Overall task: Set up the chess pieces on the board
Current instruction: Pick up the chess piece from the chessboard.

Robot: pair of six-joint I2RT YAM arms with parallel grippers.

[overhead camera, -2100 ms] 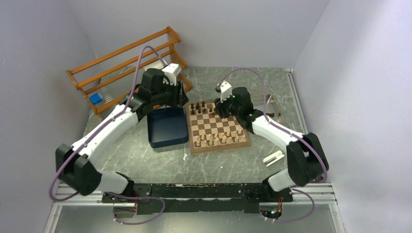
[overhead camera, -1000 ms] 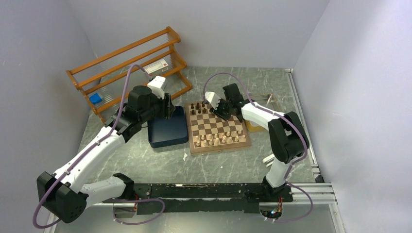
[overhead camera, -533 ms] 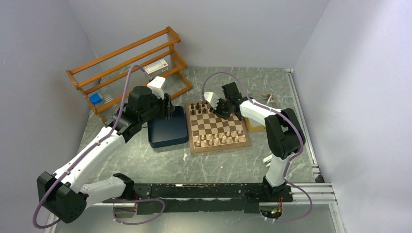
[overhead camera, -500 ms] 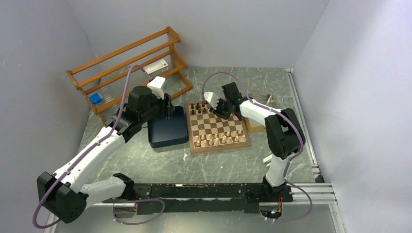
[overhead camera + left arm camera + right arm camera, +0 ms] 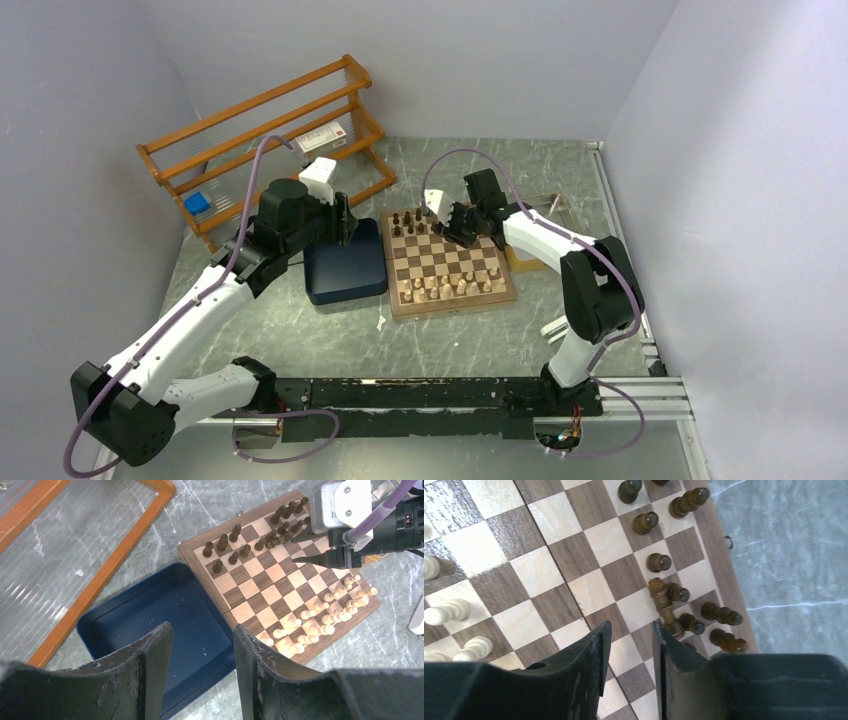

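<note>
Several dark brown chess pieces (image 5: 415, 222) are standing in the two far rows of the board (image 5: 447, 262), spread across its width. In the right wrist view some of them are crowding together by the board's edge (image 5: 684, 610), and one there seems to be lying on its side. The board is sitting near the middle of the table (image 5: 450, 345), a little toward the far edge. Pale cream pieces (image 5: 450, 288) are lining the board's near edge.

The right gripper (image 5: 629, 630) is hanging over the far part of the board, just beside the dark pieces. Its jaws are standing a narrow gap apart, with only bare squares showing between them, so it is gripping nothing.

A dark blue tray (image 5: 345, 262) is lying against the board's left edge. The left gripper (image 5: 202, 630) is hovering above it, jaws parted and holding nothing.

An orange wooden rack (image 5: 260, 140) is leaning in the table's far left corner.
</note>
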